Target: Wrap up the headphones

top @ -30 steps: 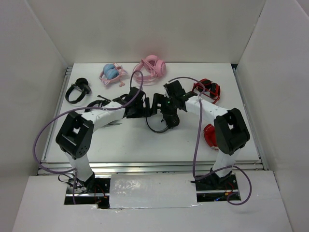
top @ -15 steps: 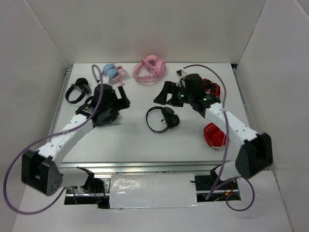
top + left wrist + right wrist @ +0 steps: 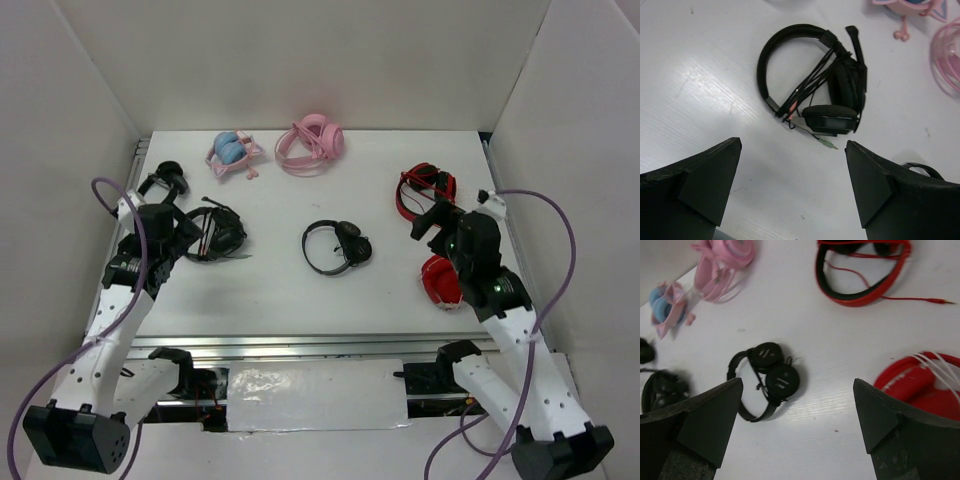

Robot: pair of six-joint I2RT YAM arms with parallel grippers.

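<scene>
The headphones are slim, black and on-ear, and lie flat in the middle of the table with the two round earcups side by side. They also show in the right wrist view, where the thin cable looks wound around the band by the earcups and none trails loose. My right gripper is open and empty, above the table to the right of them. My left gripper is open and empty at the far left, apart from them.
A bulky black headset with a mic boom lies just ahead of my left gripper. A small black pair, a pink-and-blue pair and a pink pair lie at the back. Red headphones and a folded red pair lie at the right.
Both arms have drawn back from the table's middle, the left to the left side and the right to the right. The headphones stay lying in the middle.
</scene>
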